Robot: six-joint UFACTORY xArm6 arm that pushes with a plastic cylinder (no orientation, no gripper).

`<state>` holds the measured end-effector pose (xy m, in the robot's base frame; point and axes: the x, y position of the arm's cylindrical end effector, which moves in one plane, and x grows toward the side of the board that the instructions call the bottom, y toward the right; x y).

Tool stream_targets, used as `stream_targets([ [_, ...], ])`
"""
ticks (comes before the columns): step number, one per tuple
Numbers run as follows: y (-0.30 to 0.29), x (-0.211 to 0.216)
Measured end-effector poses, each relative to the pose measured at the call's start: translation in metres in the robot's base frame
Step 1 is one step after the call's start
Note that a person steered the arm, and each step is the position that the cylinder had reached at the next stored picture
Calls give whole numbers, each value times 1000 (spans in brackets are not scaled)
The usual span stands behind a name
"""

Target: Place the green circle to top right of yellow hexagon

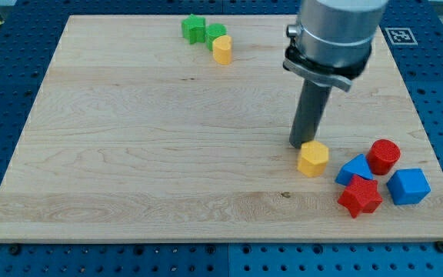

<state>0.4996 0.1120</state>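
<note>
The yellow hexagon (313,159) lies on the wooden board at the view's lower right. My tip (301,145) stands just at its upper left edge, touching or nearly touching it. The green circle (216,35) lies far off at the view's top centre, wedged between a green star-shaped block (194,28) on its left and a yellow rounded block (222,50) just below it. The rod and arm body rise from the tip toward the view's top right.
To the right of the yellow hexagon sits a cluster: a red cylinder (384,156), a blue triangular block (354,169), a red star-shaped block (360,197) and a blue cube (408,186). The board's right edge (429,131) is close to them.
</note>
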Motion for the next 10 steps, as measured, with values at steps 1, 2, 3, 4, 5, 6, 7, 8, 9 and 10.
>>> stream_targets([
  [1, -29, -6],
  [2, -90, -50],
  [3, -141, -126],
  [4, -188, -209],
  [5, -211, -246],
  [6, -198, -256],
  [7, -130, -265],
  [8, -93, -265],
  [9, -90, -262],
  [10, -91, -255],
])
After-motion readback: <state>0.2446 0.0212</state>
